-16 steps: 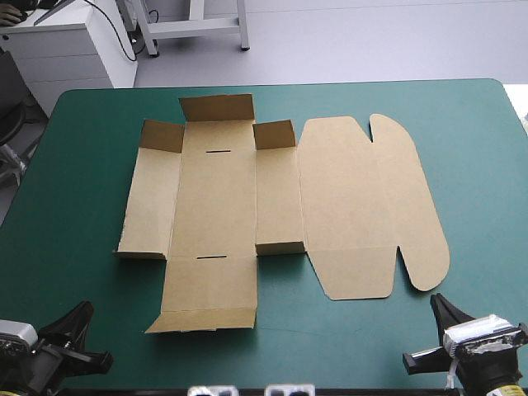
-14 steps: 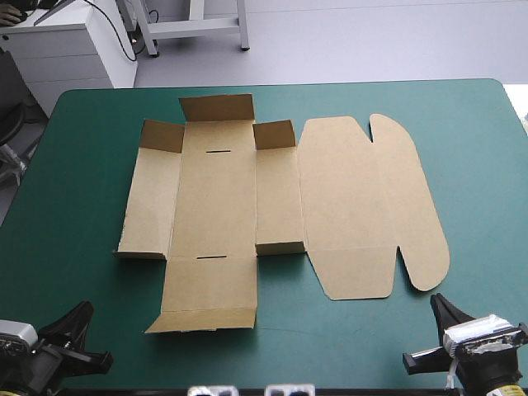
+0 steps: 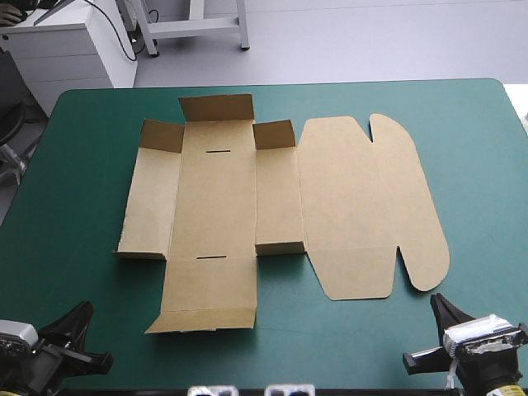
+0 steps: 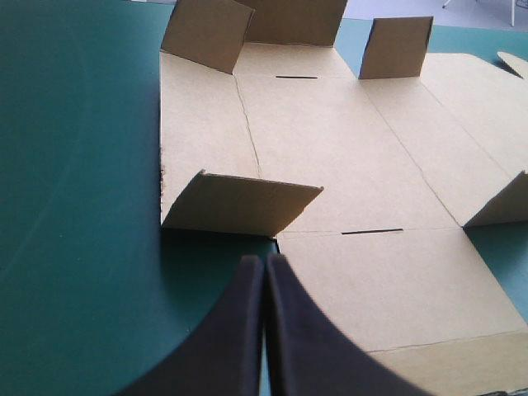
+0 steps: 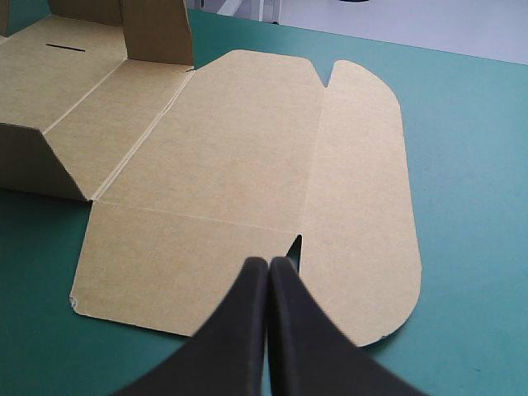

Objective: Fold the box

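**Box sheet lies open, folding hardly begun**

The brown box point(image 3: 247, 206) lies spread on the teal-green surface point(image 3: 478, 132), around the middle and a little toward the left edge. Almost none of the fold looks done. The base panel with its two slots, the side panels and the long lid panel point(image 3: 363, 206) with its rounded ears all lie flat. Only the small flaps stand part-way up: the far flap point(image 3: 216, 108), the two corner tabs beside it, and a near corner tab point(image 4: 239, 205) that shows in the left wrist view. No wall is raised and tucked, so raising the side and end walls and tucking them in all appears left to do.

The left gripper point(image 4: 264, 264) sits at the near left corner of the surface. Its jaws are pressed together into one point, hold nothing and touch no board, and the box's near left corner lies ahead of them. The right gripper point(image 5: 268, 264) sits at the near right. Its jaws are also pressed together and empty, pointing toward the notch by the lid's near ear and apart from it.
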